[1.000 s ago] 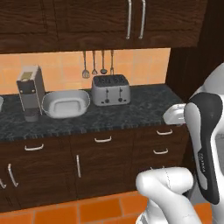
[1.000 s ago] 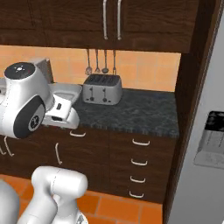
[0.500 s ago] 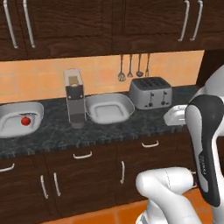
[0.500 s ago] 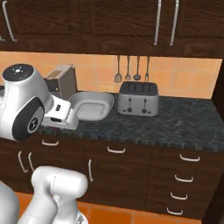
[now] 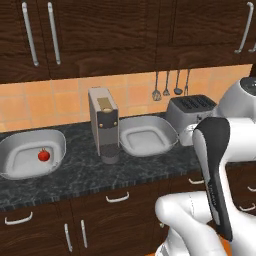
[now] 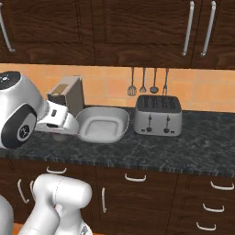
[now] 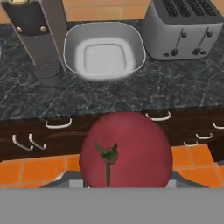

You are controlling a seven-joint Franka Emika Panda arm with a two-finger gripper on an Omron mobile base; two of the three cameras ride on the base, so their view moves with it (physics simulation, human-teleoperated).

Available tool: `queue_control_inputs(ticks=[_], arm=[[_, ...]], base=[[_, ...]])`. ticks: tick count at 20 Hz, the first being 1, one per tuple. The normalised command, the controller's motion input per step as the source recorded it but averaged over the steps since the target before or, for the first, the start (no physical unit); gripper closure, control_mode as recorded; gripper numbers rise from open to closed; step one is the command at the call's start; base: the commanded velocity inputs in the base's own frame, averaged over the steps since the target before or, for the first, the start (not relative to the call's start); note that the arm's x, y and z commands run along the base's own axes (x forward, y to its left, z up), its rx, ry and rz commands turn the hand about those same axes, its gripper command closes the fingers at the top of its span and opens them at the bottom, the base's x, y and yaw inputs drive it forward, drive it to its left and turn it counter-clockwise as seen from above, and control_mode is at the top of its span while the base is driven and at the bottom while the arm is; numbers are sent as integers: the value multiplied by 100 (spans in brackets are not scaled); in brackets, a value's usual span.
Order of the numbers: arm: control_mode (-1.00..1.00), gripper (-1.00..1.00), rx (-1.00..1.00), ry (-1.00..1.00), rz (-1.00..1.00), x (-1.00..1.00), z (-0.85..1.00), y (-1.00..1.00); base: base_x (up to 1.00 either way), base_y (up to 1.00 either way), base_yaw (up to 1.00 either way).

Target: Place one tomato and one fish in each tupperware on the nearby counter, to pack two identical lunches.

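The counter (image 5: 80, 175) carries two tupperware trays — one (image 5: 147, 135) right of the coffee machine (image 5: 104, 122), holding nothing, one (image 5: 31, 152) left of it, holding a tomato (image 5: 44, 155). The gripper (image 7: 127, 186) grasps a second tomato (image 7: 127, 151) before the counter.

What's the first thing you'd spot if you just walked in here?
A big round red tomato with a green stem, right in front of the hand camera. Beyond it, an empty pale grey tray sits on the dark speckled counter between a tall coffee machine and a silver toaster.
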Motion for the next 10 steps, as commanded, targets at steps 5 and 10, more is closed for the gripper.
queue_control_inputs(ticks=[5,10], arm=[[-100,100,-2,-12,-3,87,-65,-6],[-100,100,7,6,14,100,-3,3]], base=[[0,0,0],[0,0,0]])
